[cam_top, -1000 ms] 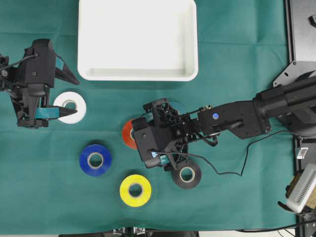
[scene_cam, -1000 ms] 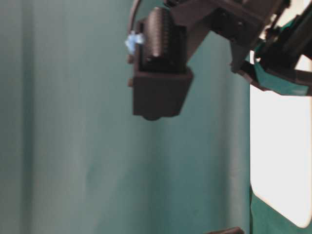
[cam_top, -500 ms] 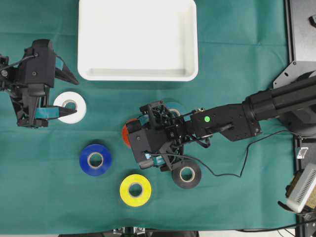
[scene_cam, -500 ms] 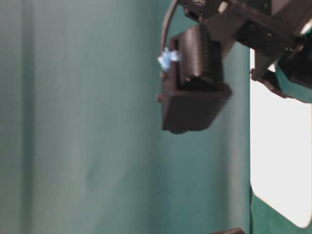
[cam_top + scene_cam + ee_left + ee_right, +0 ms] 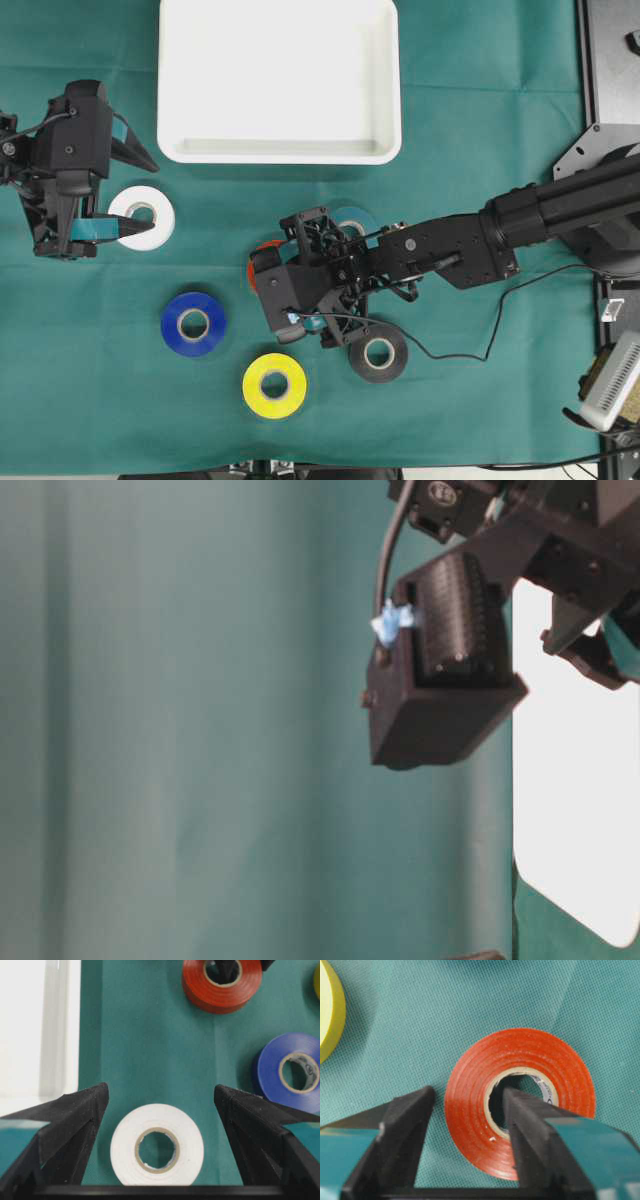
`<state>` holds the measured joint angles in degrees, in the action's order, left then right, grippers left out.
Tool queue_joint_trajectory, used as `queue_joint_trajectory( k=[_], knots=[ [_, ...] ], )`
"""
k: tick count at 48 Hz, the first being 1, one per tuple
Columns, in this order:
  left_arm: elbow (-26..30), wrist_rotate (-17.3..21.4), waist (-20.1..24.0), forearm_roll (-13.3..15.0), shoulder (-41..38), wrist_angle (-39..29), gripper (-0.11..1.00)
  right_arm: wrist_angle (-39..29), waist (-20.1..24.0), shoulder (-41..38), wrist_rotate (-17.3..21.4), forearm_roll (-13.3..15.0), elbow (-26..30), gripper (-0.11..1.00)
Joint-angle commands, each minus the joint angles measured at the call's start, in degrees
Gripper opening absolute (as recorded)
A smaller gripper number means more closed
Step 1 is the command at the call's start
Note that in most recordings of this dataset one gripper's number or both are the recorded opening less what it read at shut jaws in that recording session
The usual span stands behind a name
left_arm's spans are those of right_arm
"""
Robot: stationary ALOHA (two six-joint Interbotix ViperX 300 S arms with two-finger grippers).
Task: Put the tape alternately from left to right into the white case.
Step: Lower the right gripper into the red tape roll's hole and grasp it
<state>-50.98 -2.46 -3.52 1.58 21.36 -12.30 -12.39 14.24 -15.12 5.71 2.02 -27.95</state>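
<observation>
Closing right hand (image 5: 465, 1125) on red roll (image 5: 520, 1102), flat on desk (image 5: 480, 400) below case (image 5: 280, 150) | fingers astride its wall, one in core, not yet clamped | squeeze firm, then lift straight | left hand (image 5: 160, 1105) apart around white roll (image 5: 157, 1145).

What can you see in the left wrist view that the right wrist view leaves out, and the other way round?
Only the left wrist view shows the white roll lying between the open left gripper, the blue roll and the edge of the white tray. Only the right wrist view shows the right gripper close up, astride the red roll's wall, one finger in its hole. Both show the red roll, a sliver of the yellow roll and the green cloth.
</observation>
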Motion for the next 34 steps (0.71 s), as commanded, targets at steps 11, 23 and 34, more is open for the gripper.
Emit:
queue_joint_trajectory(
  k=[11, 23, 34],
  knots=[
    [0.5, -0.1, 0.1, 0.1, 0.4, 0.3, 0.64, 0.4, -0.1, 0.9, 0.0, 0.1, 1.4, 0.27],
    [0.5, -0.1, 0.2, 0.1, 0.4, 0.3, 0.64, 0.4, 0.0, 1.0, 0.0, 0.1, 1.5, 0.27],
    [0.5, -0.1, 0.2, 0.1, 0.4, 0.3, 0.64, -0.3, 0.4, 4.5, 0.0, 0.1, 1.7, 0.27]
  ],
)
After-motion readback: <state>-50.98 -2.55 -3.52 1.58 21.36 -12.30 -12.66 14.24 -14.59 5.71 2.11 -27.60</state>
